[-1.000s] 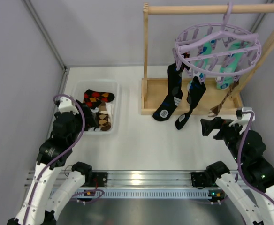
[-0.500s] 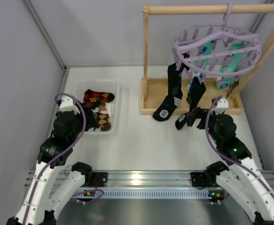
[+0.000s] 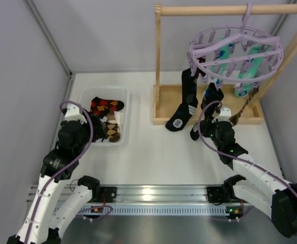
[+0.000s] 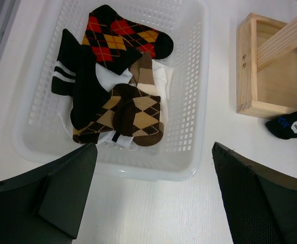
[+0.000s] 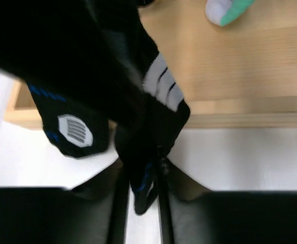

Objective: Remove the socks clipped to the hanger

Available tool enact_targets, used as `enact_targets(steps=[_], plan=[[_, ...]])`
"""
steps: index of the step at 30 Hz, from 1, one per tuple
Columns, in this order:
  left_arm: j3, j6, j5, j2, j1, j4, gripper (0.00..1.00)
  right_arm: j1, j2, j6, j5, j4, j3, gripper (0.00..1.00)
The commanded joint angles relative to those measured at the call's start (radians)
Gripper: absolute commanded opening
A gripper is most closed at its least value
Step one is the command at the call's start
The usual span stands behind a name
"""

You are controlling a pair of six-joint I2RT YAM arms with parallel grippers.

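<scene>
**A:** Hanger first. Where does it sit?

**B:** The lilac hanger [image 3: 191, 53] is hooked on the wooden rail [image 3: 209, 10], back right of the worktop [image 3: 153, 152]. Two long black socks [image 3: 186, 99] are clipped at its front edge and hang down to the wooden base [image 3: 164, 99]. The turquoise socks [image 3: 246, 76] are clipped further right.

**A:** Right arm?

**B:** It is up at the right-hand black sock [image 3: 210, 99]. The right fingers [image 5: 62, 213] are clenched on the middle of its foot, one on each side, and cloth fills the narrow gap. The wrist view is blurred, so I would call a firm pinch probable, no more. The sock's top hangs from the ring.

**A:** And the other black one?

**B:** The left-hand black sock [image 5: 72, 129] is free, just beside the grasped one. Its toe, with a white label, lies over the base's front edge.

**A:** Left arm?

**B:** The left fingers [image 4: 52, 203] are spread wide with nothing between them, and they hover over the white basket [image 4: 199, 101] at the left of the worktop. In the basket are a black sock with orange-red diamonds [image 4: 123, 38], a brown argyle sock [image 4: 133, 112] and a black sock with two white stripes [image 4: 69, 76].
</scene>
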Motion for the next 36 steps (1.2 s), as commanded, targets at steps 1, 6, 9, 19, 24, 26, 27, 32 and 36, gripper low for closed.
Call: enact_targets(steps=[1, 6, 9, 19, 24, 26, 27, 32, 36], plan=[[0.005, -0.001, 0.013, 0.007, -0.005, 0.051, 0.99, -0.007, -0.004, 0.011, 0.051, 0.240, -0.023, 0.17], [0.033, -0.029, 0.042, 0.025, -0.005, 0.050, 0.98, 0.012, -0.048, -0.015, 0.053, 0.296, -0.063, 0.00], [0.068, -0.070, 0.116, 0.047, -0.005, 0.051, 0.98, 0.036, -0.105, -0.019, 0.054, 0.300, -0.087, 0.00], [0.336, -0.193, 0.294, 0.270, -0.039, 0.094, 0.99, 0.269, -0.301, 0.021, 0.145, 0.199, -0.136, 0.00], [0.511, -0.170, -0.029, 0.430, -0.393, 0.096, 0.99, 0.461, -0.353, 0.040, 0.278, 0.164, -0.153, 0.00], [0.626, -0.127, -0.138, 0.534, -0.523, 0.093, 0.99, 0.541, -0.352, 0.047, 0.324, 0.139, -0.147, 0.00], [0.660, -0.113, -0.216, 0.569, -0.633, 0.093, 0.99, 0.565, -0.346, 0.055, 0.365, 0.130, -0.133, 0.00], [0.914, -0.020, -0.390, 0.789, -0.836, 0.091, 0.99, 0.736, -0.223, 0.035, 0.480, 0.145, -0.084, 0.00], [1.100, 0.091, -0.427, 0.938, -0.904, 0.090, 0.99, 0.832, -0.107, -0.003, 0.589, 0.208, -0.032, 0.00]])
